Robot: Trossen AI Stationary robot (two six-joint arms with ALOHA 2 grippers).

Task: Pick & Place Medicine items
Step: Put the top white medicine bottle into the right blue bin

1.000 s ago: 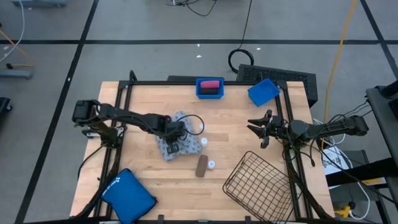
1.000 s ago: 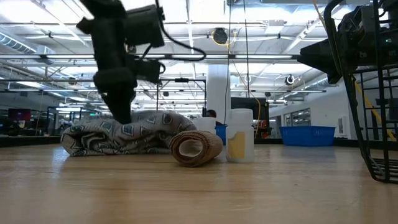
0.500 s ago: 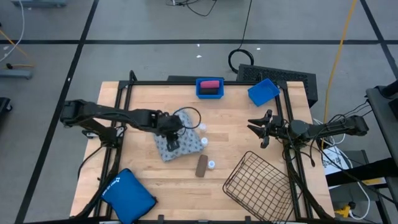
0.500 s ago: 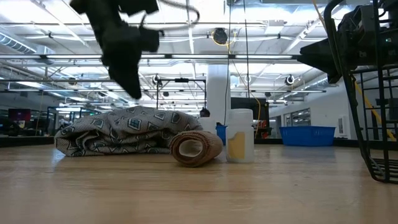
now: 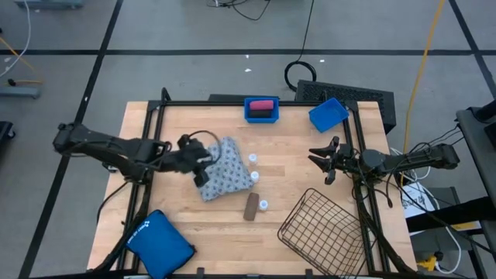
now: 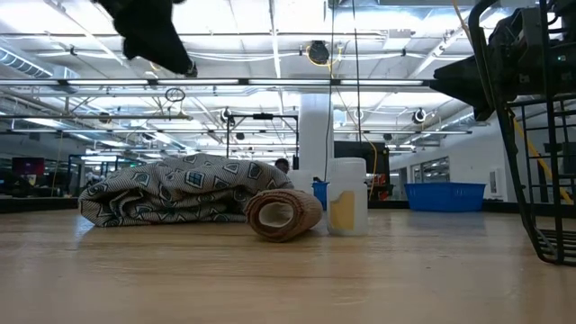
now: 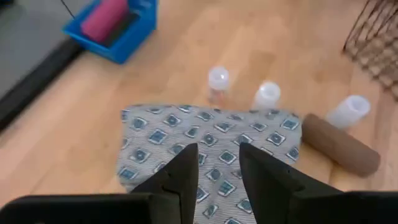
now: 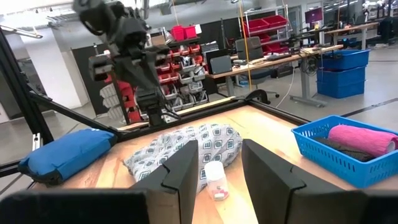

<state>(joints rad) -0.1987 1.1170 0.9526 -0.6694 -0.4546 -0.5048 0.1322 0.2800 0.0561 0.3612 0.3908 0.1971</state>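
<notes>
The grey-blue patterned soft pack (image 5: 226, 172) (image 6: 180, 189) (image 7: 211, 149) lies crumpled on the table's middle. My left gripper (image 5: 201, 170) (image 7: 217, 180) hangs open above the pack's left edge, clear of it, and shows high in the low view (image 6: 171, 54). A brown rolled-up wrap (image 5: 252, 205) (image 7: 341, 146) lies on its side near the pack. Three white vials (image 5: 253, 160) (image 5: 255, 176) (image 5: 264, 205) stand around it. A pink roll of wrap lies in a blue bin at the far edge. My right gripper (image 5: 319, 160) (image 8: 217, 168) waits open at the table's right.
A wire basket (image 5: 322, 229) lies tipped at the near right corner. The large plain blue pouch (image 5: 159, 240) sits at the near left corner. A second blue bin (image 5: 328, 114) rests tilted at the far right corner. Black frame rails (image 5: 147, 155) border the table.
My left gripper has risen off the patterned pack. The pack has stayed on the table, its left end spread a little farther out than before.
</notes>
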